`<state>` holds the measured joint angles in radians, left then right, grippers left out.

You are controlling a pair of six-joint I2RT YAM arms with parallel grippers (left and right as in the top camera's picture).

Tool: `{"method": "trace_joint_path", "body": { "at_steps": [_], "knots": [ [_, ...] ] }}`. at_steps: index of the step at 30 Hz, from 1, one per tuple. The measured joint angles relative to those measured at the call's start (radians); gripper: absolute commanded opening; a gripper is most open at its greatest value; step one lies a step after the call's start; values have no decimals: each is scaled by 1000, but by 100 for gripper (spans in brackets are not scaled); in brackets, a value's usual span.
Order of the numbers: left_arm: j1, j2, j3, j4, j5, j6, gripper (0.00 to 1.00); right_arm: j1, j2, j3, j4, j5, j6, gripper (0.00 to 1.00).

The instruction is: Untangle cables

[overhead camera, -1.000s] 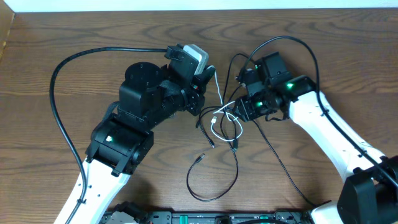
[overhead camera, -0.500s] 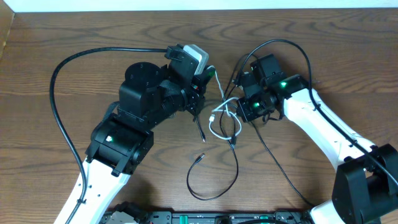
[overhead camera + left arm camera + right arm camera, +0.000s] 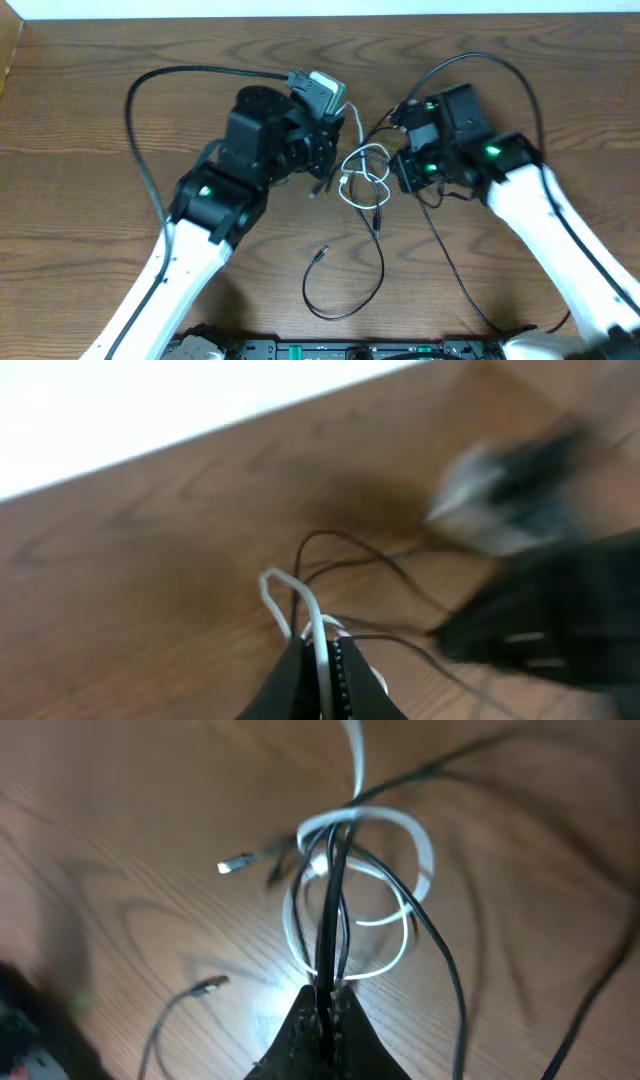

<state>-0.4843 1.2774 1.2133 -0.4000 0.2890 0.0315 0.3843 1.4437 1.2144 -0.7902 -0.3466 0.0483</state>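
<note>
Now, in the pulling-apart step, the left gripper (image 3: 320, 652) is clamped on the white cable (image 3: 425, 855) and the right gripper (image 3: 326, 992) on a black cable (image 3: 328, 910), their tangle (image 3: 365, 178) lying mid-desk (image 3: 80, 250), nearer its far edge, so the next move likely calls for drawing both ends gently apart.

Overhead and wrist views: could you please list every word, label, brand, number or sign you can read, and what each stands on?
None: no word, number, brand or sign can be read in any view.
Dark strip at the overhead view's bottom edge: tiny marks, too small to read.
Green lights on the arms: plain glows, no characters.
White cable and black cables: no visible print; wrist views blurred.
</note>
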Motion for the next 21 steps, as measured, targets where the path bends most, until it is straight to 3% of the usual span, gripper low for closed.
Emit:
{"method": "trace_joint_path", "body": {
  "at_steps": [4,9,18,19,20,21],
  "knots": [
    [0,75,0,-1,-5,1,8,-71,-159,0,-24,-4,17,1],
    [0,127,0,-2,-8,7,8,-274,-328,0,-43,-9,43,1],
    [11,134,0,-5,-33,23,8,-558,-430,0,-92,-5,54,1],
    [13,134,0,-5,-33,24,8,-570,-419,0,-100,-6,50,9],
    [14,134,0,-5,-34,25,8,-574,-408,0,-105,-6,48,42],
    [15,134,0,-5,-34,26,8,-577,-391,0,-109,-7,44,65]
  ]
}}
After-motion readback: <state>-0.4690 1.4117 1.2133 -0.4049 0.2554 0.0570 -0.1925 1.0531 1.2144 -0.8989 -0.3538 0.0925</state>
